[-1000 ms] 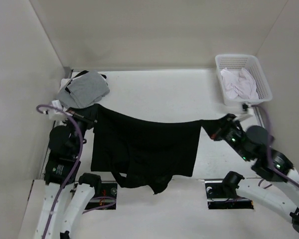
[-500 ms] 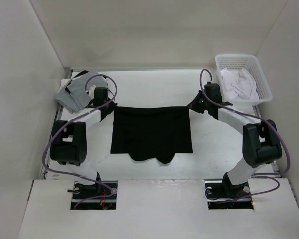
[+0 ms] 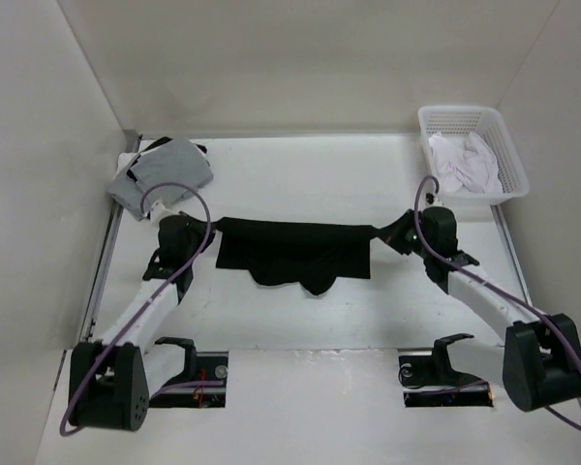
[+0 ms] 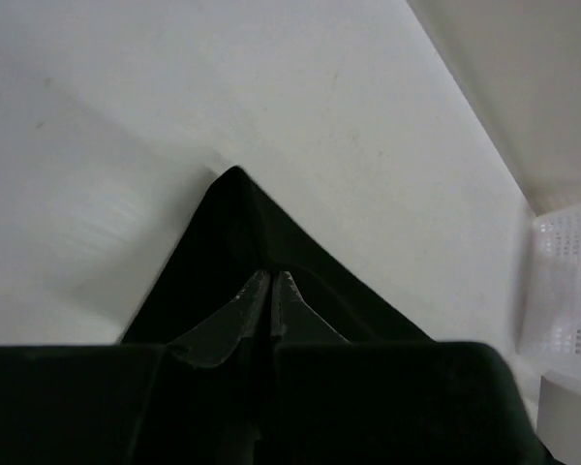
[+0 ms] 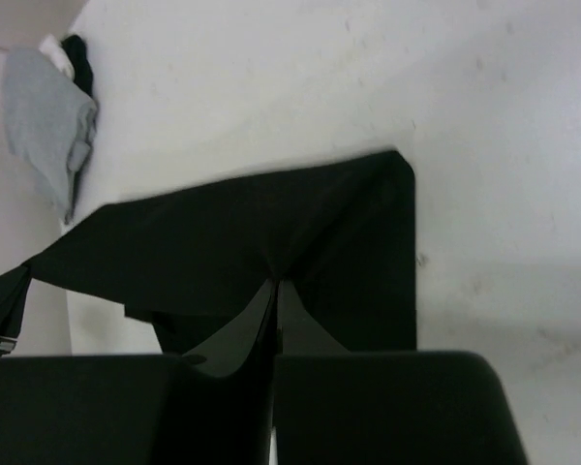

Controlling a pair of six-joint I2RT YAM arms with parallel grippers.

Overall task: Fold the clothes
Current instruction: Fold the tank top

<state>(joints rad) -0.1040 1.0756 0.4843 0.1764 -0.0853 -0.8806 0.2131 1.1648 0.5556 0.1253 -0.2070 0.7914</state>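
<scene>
1. Both arms have pulled back toward their bases since half a second ago. The black top point(image 3: 295, 254) now shows as a shorter band.
2. Left gripper point(image 3: 216, 229) is pinched tight on its left corner, right gripper point(image 3: 380, 235) on its right corner.
3. The top is stretched between them over the middle of the table point(image 3: 300, 184), its lower edge bunched.
4. Grey garments point(image 3: 165, 172) lie far left.

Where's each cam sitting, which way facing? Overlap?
Top external: above, behind the bases, looking down on the table; left arm, right arm show.
Left wrist: on left arm, facing the white basket past its shut fingers.
Right wrist: on right arm, facing the grey garments past its shut fingers.
Shared: all see the black top.
</scene>
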